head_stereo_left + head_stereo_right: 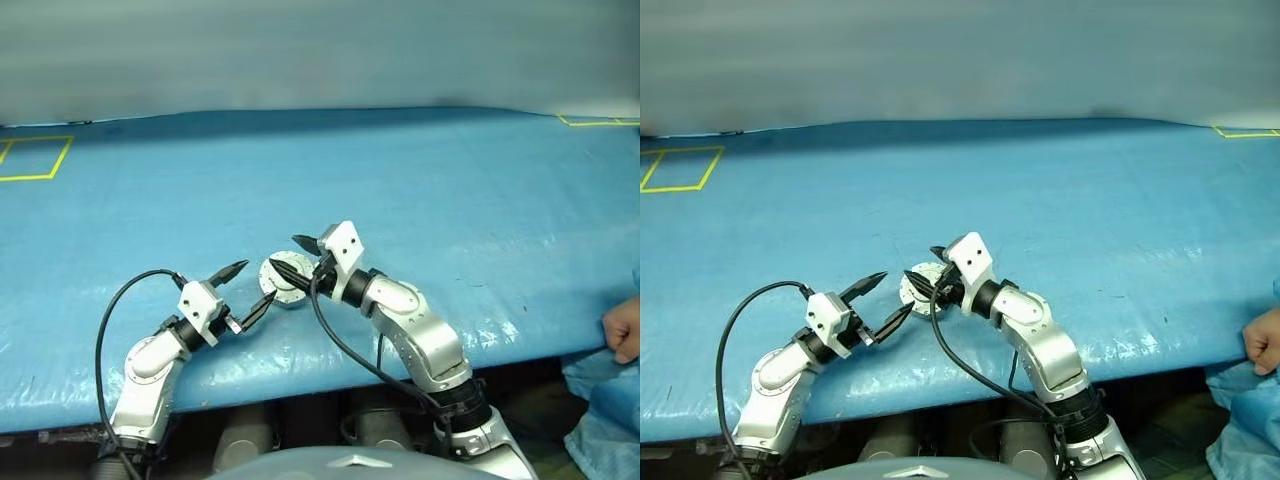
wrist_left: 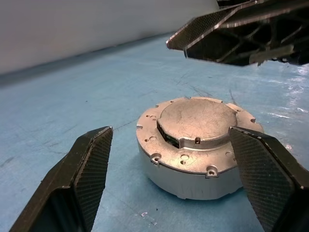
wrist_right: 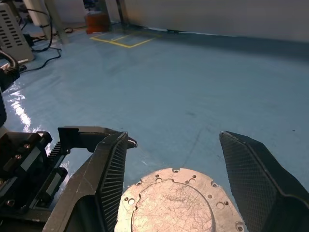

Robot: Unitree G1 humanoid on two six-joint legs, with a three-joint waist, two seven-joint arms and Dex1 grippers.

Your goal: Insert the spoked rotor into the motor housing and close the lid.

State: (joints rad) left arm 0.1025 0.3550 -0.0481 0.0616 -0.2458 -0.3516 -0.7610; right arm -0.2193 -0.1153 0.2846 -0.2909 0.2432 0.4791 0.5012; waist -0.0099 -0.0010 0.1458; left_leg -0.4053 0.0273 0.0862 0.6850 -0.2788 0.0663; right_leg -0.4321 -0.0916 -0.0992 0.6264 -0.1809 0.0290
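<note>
Your housing (image 2: 193, 150) sits on the blue table (image 1: 450, 200) near its front edge, lid (image 2: 198, 116) shut on top, plain face up. Your left gripper (image 1: 245, 290) waits just beside it, fingers (image 2: 82, 179) spread, holding nothing. Your right gripper (image 1: 290, 255) hangs above the lid, fingers (image 3: 256, 169) apart, also holding nothing.

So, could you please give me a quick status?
Both grippers open, empty: left gripper, right gripper. Lid closed on motor housing. Nothing in the way.
</note>
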